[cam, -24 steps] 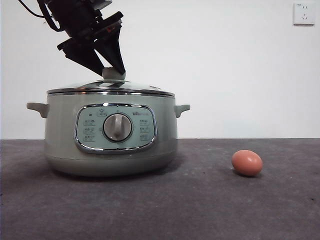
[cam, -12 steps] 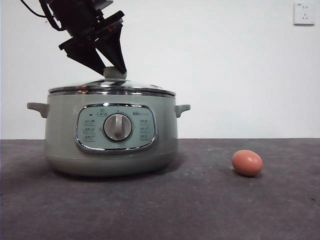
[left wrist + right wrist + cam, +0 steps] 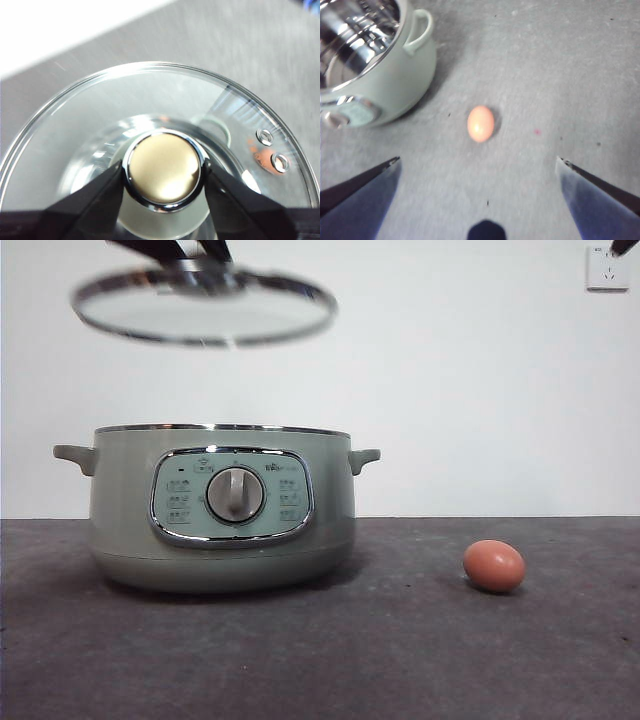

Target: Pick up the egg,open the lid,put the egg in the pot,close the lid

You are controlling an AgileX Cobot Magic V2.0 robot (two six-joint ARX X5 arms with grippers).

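Gripping the lid [image 3: 204, 308] by its knob, the left tool [image 3: 164, 176] hangs above the open pot [image 3: 220, 508]; the right tool [image 3: 477, 167], spread wide, hovers over the egg [image 3: 480, 123] on the worktop [image 3: 400, 650].

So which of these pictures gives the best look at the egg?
The front view: the egg lies sharp and large on the table, right of the pot. The right wrist view shows it smaller and blurrier from above. The left wrist view shows it only partly, through the lid's glass.
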